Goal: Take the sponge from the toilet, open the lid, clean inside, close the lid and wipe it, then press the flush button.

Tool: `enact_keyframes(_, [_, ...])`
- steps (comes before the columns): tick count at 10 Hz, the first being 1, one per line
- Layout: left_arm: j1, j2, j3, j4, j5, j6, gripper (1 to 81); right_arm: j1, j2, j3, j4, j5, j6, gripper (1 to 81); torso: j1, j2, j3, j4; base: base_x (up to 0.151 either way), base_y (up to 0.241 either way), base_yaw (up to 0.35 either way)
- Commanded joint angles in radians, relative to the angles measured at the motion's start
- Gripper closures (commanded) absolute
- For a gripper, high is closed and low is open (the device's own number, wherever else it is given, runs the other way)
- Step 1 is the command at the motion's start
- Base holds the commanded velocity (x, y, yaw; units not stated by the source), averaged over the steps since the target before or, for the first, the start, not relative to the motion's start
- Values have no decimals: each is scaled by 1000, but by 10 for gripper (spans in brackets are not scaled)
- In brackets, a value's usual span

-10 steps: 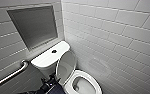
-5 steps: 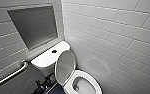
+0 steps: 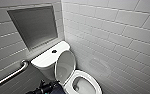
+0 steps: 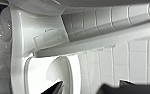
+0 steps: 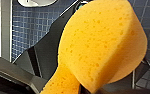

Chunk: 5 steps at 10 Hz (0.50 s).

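The white toilet stands in the corner with its lid raised against the tank, the seat ring down and the bowl exposed. The dark flush button sits in the middle of the tank top. In the right wrist view the orange-yellow sponge bulges large, pinched by my right gripper, which is shut on it above blue floor tiles. My left gripper is open, its dark fingertips spread wide close to the toilet's white ceramic. Nothing lies between them.
White tiled walls close in behind and to the right of the toilet. A recessed niche is set in the back wall, with a metal grab bar below it on the left. Part of my dark arm shows at the lower edge.
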Motion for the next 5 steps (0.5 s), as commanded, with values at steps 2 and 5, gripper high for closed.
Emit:
enact_keyframes(2, [-62,-111,139,566,346,-1,10,5,-24,-10,-11,-55,1,811,0,0,0,0,0,0,0])
enact_keyframes(5, [96,-143,242,836,470,5,10,6,-22,-10,-14,-53,1,811,0,0,0,0,0,0,0])
